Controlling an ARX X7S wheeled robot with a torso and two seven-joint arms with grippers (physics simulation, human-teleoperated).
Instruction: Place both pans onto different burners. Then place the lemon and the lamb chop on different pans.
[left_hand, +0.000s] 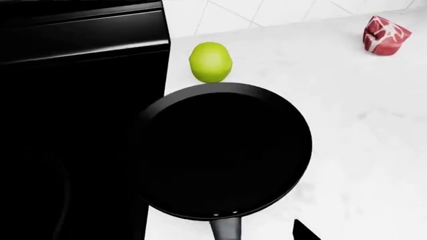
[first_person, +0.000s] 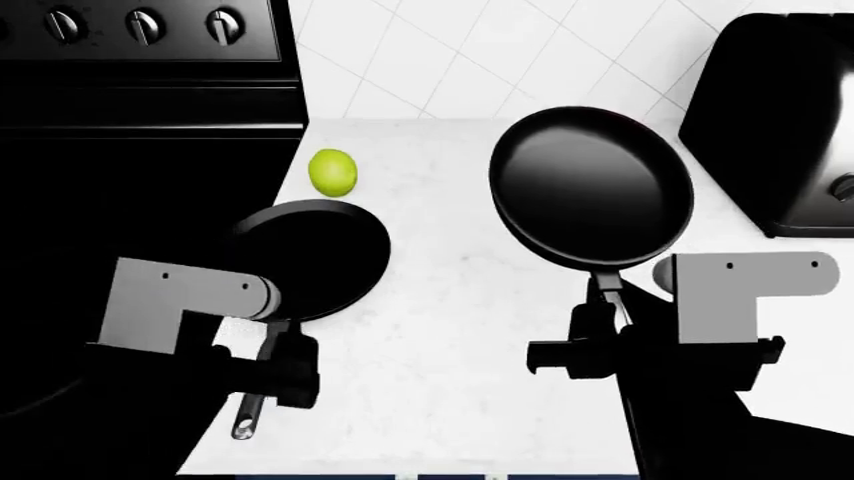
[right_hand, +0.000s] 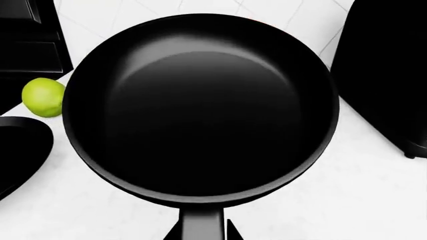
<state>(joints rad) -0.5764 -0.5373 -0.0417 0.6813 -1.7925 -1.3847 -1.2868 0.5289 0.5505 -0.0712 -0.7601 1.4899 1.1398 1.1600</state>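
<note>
While only the right arm holds a pan by the handle, neither pan sits fully on a burner. Left gripper (first_person: 274, 368) is open at the handle of the small pan (first_person: 310, 260), which overlaps the right edge of the black cooktop (first_person: 134, 200), mostly over the white counter (first_person: 441, 330). Right gripper (first_person: 603, 340) is clamped on the handle of the big pan (first_person: 591, 185), over the counter well right of the cooktop, near a black appliance (first_person: 787, 110) at far right. Lemon (first_person: 332, 171) lies on the counter just beyond the small pan, beside the cooktop edge. Lamb chop (left_hand: 385, 35) lies on the counter, apart from the lemon; seen only in left wrist view. Burner rings can't be made out.
</note>
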